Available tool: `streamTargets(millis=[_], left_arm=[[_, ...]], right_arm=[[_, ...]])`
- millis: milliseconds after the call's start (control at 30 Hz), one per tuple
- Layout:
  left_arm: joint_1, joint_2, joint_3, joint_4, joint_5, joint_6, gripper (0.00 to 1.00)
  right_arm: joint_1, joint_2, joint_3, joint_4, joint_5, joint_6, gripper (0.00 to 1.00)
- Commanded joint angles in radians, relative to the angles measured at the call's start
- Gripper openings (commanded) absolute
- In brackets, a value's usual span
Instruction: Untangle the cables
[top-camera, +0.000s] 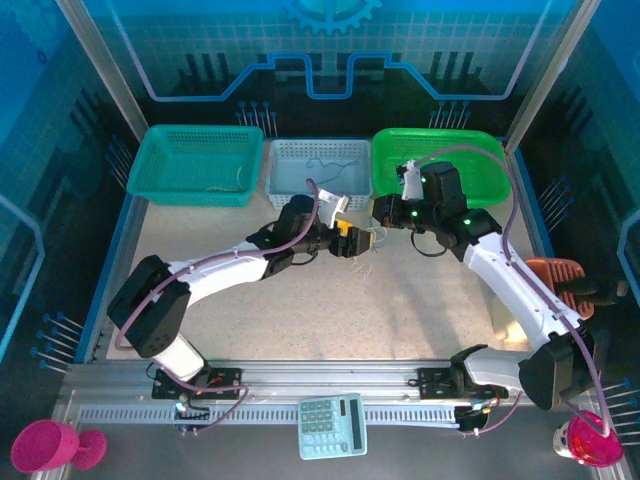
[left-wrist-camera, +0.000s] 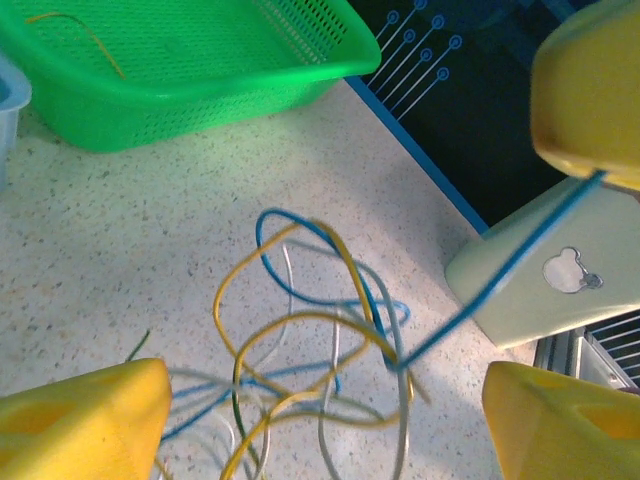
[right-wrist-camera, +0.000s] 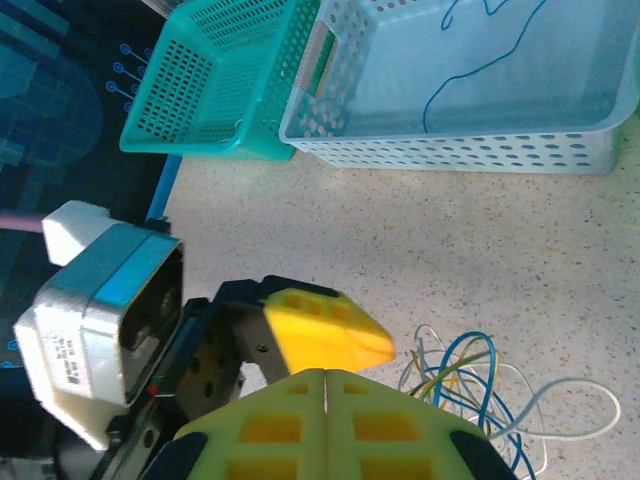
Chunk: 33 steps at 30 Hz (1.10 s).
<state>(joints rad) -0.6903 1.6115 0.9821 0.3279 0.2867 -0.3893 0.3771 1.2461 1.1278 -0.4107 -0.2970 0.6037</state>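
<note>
Currently: cables (left-wrist-camera: 310, 340), clump on bench (left-wrist-camera: 120, 220) at centre. R gripper (right-wrist-camera: 325, 385) jaws closed on blue strand (left-wrist-camera: 500, 270), taut to tease it out; your L gripper (left-wrist-camera: 325, 405) jaws open astride clump, prob. to pin it.

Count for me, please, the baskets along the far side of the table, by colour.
Teal basket: 1
Pale blue basket: 1
Green basket: 1
Total: 3
</note>
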Motion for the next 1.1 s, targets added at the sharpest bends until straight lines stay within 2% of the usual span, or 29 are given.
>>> streamTargets(millis=[0,100,167,400,467,800,1067], left_arm=[[-0.003,0.033,0.034,0.108,0.019,0.013,0.8],[-0.003,0.065,0.036,0.155,0.008,-0.006,0.76],[-0.003,0.085,0.034,0.182,0.007,-0.023,0.69],[-0.003,0.148,-0.013,0.253,0.033,-0.069,0.26],[-0.003,0.156,-0.043,0.274,0.035,-0.082,0.18],[0.0,0.202,-0.178,0.374,0.039,-0.137,0.2],[0.007,0.242,-0.226,0.435,0.049,-0.176,0.19]], right_arm=[[0.022,0.007,0.033,0.03,-0.018,0.016,0.0],[0.033,0.008,0.03,0.042,-0.025,0.031,0.0],[0.041,0.009,0.029,0.052,-0.027,0.043,0.0],[0.04,-0.008,0.057,0.084,-0.026,0.081,0.0],[0.033,-0.011,0.073,0.096,-0.019,0.092,0.0],[-0.032,0.003,0.16,0.238,-0.057,0.213,0.0],[-0.085,0.025,0.187,0.436,-0.116,0.365,0.0]])
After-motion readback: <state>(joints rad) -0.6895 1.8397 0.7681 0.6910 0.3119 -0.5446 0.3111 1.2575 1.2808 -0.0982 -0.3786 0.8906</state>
